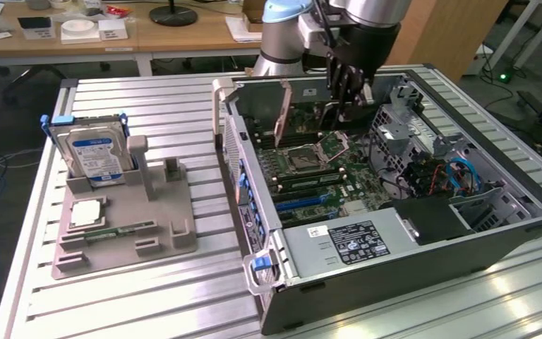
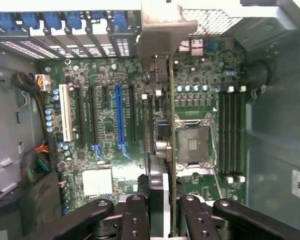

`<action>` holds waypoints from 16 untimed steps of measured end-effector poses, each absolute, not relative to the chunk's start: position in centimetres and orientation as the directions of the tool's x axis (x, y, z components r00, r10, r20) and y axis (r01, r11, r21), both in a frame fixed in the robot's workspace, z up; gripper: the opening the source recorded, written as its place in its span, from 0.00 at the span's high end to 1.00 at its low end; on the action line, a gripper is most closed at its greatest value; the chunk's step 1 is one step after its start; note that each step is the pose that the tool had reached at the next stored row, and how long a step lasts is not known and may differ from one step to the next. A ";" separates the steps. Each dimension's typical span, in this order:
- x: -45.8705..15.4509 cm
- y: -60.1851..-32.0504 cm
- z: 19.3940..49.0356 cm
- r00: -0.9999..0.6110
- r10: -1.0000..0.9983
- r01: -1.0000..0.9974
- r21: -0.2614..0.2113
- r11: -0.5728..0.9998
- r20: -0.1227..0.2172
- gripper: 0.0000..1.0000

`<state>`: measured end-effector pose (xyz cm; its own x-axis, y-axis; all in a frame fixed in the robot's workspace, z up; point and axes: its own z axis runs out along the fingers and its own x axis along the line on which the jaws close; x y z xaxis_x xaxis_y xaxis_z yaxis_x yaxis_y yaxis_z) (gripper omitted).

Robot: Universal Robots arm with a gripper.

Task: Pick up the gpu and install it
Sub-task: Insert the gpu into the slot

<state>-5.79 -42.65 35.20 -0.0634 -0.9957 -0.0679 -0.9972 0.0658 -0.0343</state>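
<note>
Looking across the slatted metal table (image 1: 158,304), the biggest thing on it is an open computer tower (image 1: 497,233). It lies on its side over the half of the tabletop toward the exterior view's right, with its motherboard (image 1: 346,176) facing up. Toward the tabletop's edge at the exterior view's left sits a grey parts fixture (image 1: 125,233), with a blue-labelled hard drive (image 1: 97,155) standing in its far end.

The arm reaches down into the far end of the case, and the gripper (image 1: 348,88) hangs over the board. In the wrist view the gripper (image 2: 162,210) has its jaws clamped on the gpu (image 2: 160,175). The card is held edge-on and upright, and its silvery bracket (image 2: 162,25) points toward the case's rear slot openings. It hangs between the CPU socket (image 2: 192,145) and the row of expansion slots, beside the blue slot (image 2: 119,115).

To my eye the pick-up is done and the install is in hand, since the card doesn't look seated. I can't tell which slot it sits over. Seating it would call for the lower edge squarely in line with one slot, the bracket matched to its rear opening, and a straight push down.
</note>
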 end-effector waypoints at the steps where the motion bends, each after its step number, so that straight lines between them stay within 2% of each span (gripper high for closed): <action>1: -5.8 -42.9 35.1 -0.063 -0.996 -0.997 -0.034 0.066 -0.068 0.72; 10: -7.0 -43.2 33.6 -0.065 -0.996 -0.997 -0.034 0.067 -0.068 0.72; 16: -7.1 -45.1 32.8 -0.065 -0.995 -0.997 -0.034 0.067 -0.072 0.72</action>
<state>-7.05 -45.06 32.76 -0.0646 -0.9953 -0.0719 -0.9972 0.0672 -0.0341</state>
